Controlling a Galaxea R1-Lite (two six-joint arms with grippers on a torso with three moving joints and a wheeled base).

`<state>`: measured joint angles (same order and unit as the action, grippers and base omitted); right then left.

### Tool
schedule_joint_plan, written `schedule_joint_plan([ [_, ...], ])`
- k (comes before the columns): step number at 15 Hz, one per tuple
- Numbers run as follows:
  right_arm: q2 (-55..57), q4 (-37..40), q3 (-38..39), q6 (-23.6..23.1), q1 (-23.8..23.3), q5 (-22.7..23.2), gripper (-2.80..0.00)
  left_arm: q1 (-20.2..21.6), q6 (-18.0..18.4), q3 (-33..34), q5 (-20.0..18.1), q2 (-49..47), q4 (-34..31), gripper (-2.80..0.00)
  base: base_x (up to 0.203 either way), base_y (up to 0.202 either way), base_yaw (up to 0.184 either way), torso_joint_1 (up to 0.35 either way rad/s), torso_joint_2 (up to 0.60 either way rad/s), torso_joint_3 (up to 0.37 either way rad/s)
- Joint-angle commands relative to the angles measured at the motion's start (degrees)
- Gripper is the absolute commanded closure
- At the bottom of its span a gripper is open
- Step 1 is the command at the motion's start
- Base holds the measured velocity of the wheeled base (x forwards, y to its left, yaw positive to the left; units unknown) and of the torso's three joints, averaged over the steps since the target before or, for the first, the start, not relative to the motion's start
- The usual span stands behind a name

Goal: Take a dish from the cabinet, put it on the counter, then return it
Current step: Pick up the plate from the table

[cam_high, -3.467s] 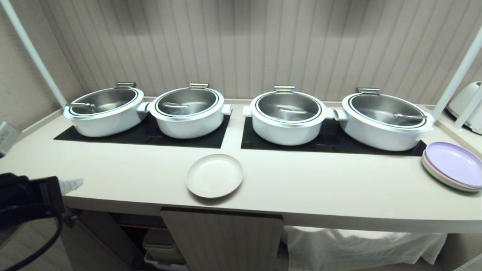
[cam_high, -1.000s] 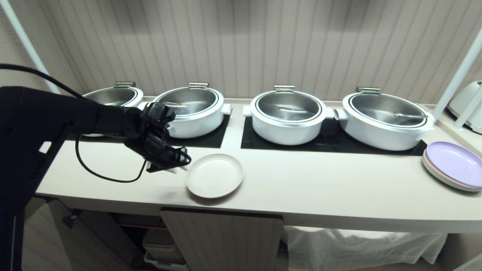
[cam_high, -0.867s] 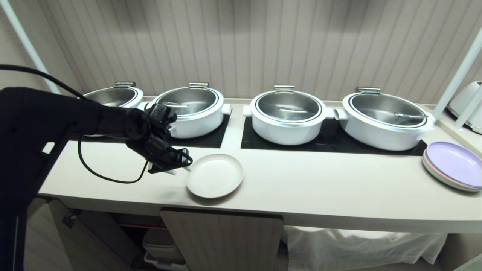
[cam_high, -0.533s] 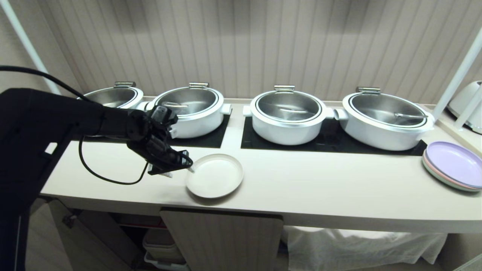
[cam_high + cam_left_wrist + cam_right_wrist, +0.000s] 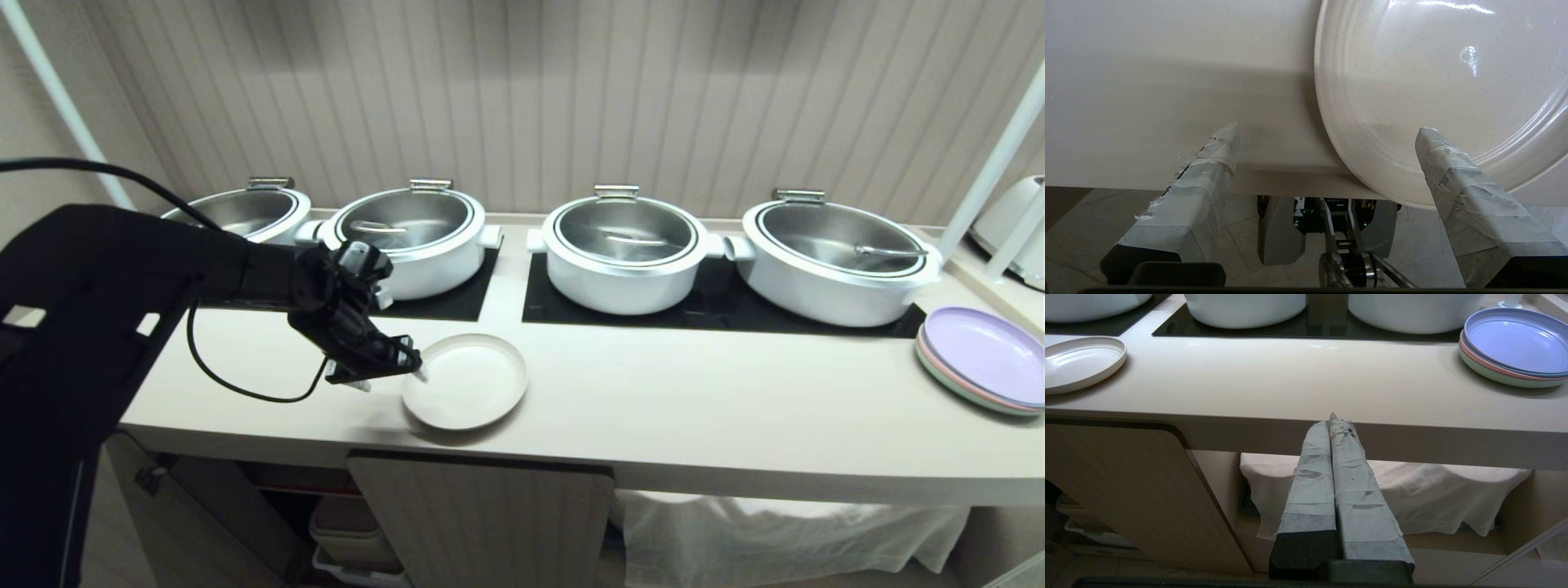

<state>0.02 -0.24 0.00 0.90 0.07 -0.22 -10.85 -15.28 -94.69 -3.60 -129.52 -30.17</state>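
At the left of the head view, the black left arm is seen reaching in over the long cream-white counter (image 5: 653,425), and the left gripper (image 5: 390,374) is held low at the left edge of the round, shallow, off-white dish (image 5: 465,382). Its tape-wrapped fingers (image 5: 1208,179) are spread wide in the wrist view: one is placed over bare counter just beside the rim, the other over the dish's inner slope, so that the rim is straddled but not yet pinched. Whether a pad touches the dish cannot be told.

The dish is lying flat on the counter, near the front edge, in front of the gap between the two black inset panels (image 5: 441,302) on which four white pots with steel lids (image 5: 624,253) are set. Below it, a beige fluted cabinet door (image 5: 490,523) is seen, and to its left the cabinet appears open, with pale containers inside.

The first two parts of the task are judged done, since the dish is out and set down. The return is judged only begun: the rim must be closed on, the dish lifted and carried down into the cabinet.

Further right, the stacked lilac and pastel plates (image 5: 984,359) are lying untouched. The right gripper (image 5: 1336,428) is parked below counter level, its fingers pressed together on nothing.
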Motion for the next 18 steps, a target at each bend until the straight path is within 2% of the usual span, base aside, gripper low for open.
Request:
schedule_joint_plan([
  [1, 0.06, -0.02, 0.00, -0.02, 0.01, -0.04, 0.00, 0.04, -0.03, -1.41, 0.56, -2.33, -0.08, -2.80, 0.000, 0.000, 0.000, 0.000, 0.00, 0.000],
  [11, 0.06, -0.02, 0.00, -0.02, 0.01, -0.04, 0.00, -0.83, 0.07, -9.47, 1.49, -9.49, -0.50, -2.80, 0.000, 0.000, 0.000, 0.000, 0.00, 0.000],
  [14, 0.06, -0.02, 0.00, -0.02, 0.01, -0.04, 0.00, -0.75, 2.71, -10.29, 1.49, -9.88, -0.51, -2.80, 0.000, 0.000, 0.000, 0.000, 0.00, 0.000],
  [18, 0.06, -0.02, 0.00, -0.02, 0.01, -0.04, 0.00, -0.91, 3.07, -10.95, 1.49, -10.14, -0.59, -2.80, 0.000, 0.000, 0.000, 0.000, 0.00, 0.000],
])
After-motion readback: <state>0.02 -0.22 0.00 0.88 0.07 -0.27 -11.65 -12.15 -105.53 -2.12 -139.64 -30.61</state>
